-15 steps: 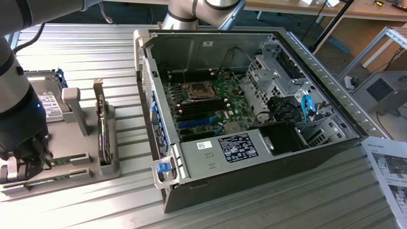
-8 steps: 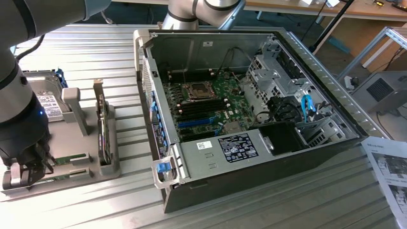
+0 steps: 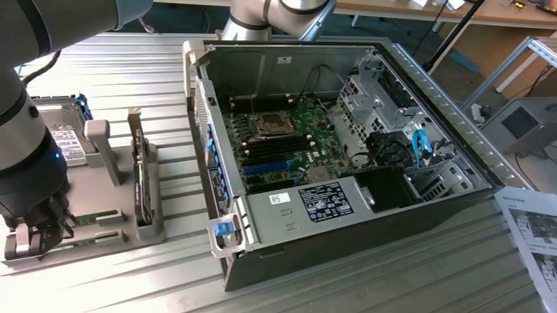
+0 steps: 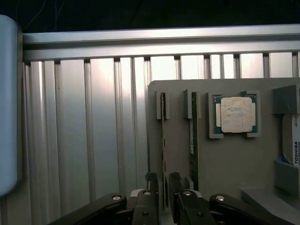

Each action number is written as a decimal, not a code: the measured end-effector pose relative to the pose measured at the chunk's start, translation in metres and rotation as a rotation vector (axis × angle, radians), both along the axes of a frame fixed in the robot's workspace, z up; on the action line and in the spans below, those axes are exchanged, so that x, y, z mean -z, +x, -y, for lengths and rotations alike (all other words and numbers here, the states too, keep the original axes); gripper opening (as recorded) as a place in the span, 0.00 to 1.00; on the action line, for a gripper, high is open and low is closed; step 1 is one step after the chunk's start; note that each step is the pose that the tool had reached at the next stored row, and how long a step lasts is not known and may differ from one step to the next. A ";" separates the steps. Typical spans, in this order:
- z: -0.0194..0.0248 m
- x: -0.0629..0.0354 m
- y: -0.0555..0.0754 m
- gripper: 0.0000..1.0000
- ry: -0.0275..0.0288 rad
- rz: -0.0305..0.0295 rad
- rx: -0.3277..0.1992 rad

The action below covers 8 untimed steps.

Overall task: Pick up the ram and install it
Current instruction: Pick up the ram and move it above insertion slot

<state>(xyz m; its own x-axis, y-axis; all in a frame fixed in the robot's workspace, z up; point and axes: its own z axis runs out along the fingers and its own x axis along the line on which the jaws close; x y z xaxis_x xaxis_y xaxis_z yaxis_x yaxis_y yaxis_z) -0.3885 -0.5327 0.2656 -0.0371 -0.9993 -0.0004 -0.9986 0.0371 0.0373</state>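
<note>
Two ram sticks stand on edge in slots of a grey holder tray (image 3: 113, 251). My gripper (image 4: 162, 182) is low over the tray's end, open. Its dark fingers (image 4: 150, 187) straddle the end of the outer ram stick (image 4: 162, 136), with a small gap on each side. The same ram (image 3: 104, 236) lies near the tray's front edge, to the right of the gripper (image 3: 35, 242) in the exterior view. The second ram stick (image 4: 193, 136), greener, stands in the neighbouring slot (image 3: 98, 217). The open computer case (image 3: 348, 163) shows its motherboard (image 3: 283, 147) with dark memory slots.
On the tray there are also a square silver processor (image 4: 236, 115), a hard drive (image 3: 61, 137) and an upright expansion card (image 3: 139, 176). The arm's bulk (image 3: 26, 98) rises on the exterior view's left. A paper sheet (image 3: 531, 235) lies to the right of the case on the ribbed metal table (image 3: 392, 287).
</note>
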 end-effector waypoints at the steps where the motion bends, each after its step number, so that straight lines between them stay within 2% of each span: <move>1: 0.0000 0.0010 0.000 0.24 0.0000 -0.0001 0.000; 8: 0.0003 0.0085 0.000 0.24 0.0002 -0.0001 0.000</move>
<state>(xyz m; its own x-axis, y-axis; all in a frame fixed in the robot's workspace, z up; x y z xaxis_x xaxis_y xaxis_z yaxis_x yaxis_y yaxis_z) -0.3885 -0.5330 0.2571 -0.0371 -0.9993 -0.0005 -0.9986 0.0370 0.0374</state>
